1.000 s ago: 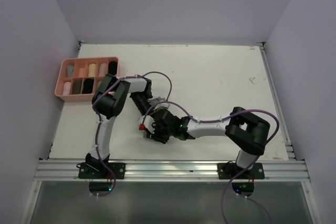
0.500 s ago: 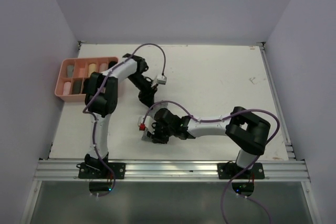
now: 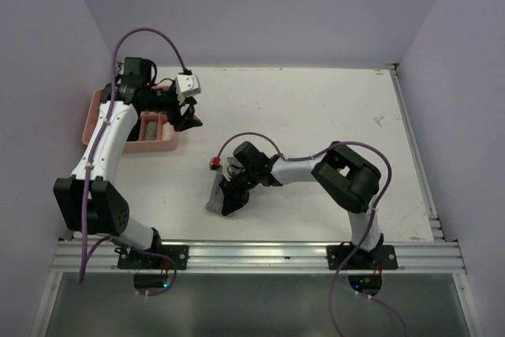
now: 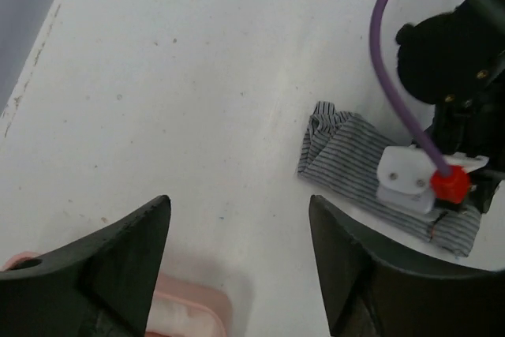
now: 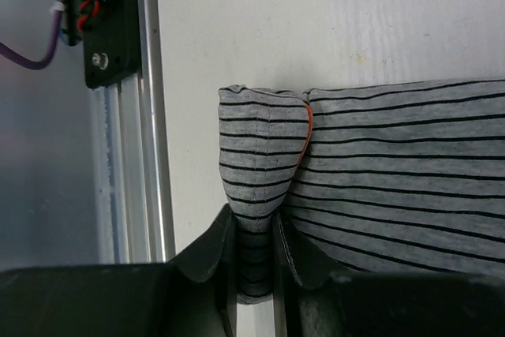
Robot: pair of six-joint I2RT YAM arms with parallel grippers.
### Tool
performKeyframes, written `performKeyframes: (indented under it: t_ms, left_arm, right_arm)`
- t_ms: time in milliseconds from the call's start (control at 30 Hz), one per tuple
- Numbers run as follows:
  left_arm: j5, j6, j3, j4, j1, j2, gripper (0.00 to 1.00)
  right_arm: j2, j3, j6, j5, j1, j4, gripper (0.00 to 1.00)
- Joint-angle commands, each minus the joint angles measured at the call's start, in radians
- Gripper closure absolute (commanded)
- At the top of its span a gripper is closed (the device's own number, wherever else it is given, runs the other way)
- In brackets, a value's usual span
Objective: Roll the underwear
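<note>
- A silver aluminium rail (image 3: 260,256) runs along the near edge of the white table (image 3: 331,108).
- The grey underwear with thin black stripes (image 3: 218,196) lies on the table close to that near edge, left of its middle.
- The right gripper (image 5: 254,262) is down on the garment. Its two black fingers (image 5: 207,250) are pressed together on a bunched fold at the end nearest the rail, and the rest of the fabric lies flat.
- The left gripper (image 3: 188,116) hangs in the air towards the far left of the table. Its black fingers (image 4: 130,246) are spread wide with nothing between them.
- The pink plastic compartment tray (image 3: 150,145) sits at the left edge, partly hidden by the left arm, well apart from the underwear.
</note>
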Motion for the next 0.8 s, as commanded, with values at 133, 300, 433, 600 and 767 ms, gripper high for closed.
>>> performKeyframes:
  t_ms: [133, 300, 433, 600, 767]
  left_arm:
    - [0.082, 0.113, -0.017, -0.22, 0.009, -0.003, 0.0]
    - [0.079, 0.408, -0.211, -0.383, 0.011, -0.136, 0.0]
    - [-0.15, 0.403, -0.509, -0.187, -0.14, -0.34, 0.12]
    - [-0.196, 0.349, -0.793, 0.057, -0.276, -0.544, 0.31]
    - [-0.232, 0.26, -0.91, 0.251, -0.383, -0.606, 0.35]
  right_arm:
    - [0.226, 0.029, 0.069, -0.097, -0.084, -0.136, 1.0]
    - [0.312, 0.082, 0.079, -0.134, -0.116, -0.184, 1.0]
    - [0.361, 0.105, 0.092, -0.161, -0.133, -0.193, 1.0]
    - [0.407, 0.129, 0.1, -0.192, -0.151, -0.208, 1.0]
    - [0.42, 0.135, 0.112, -0.187, -0.156, -0.21, 1.0]
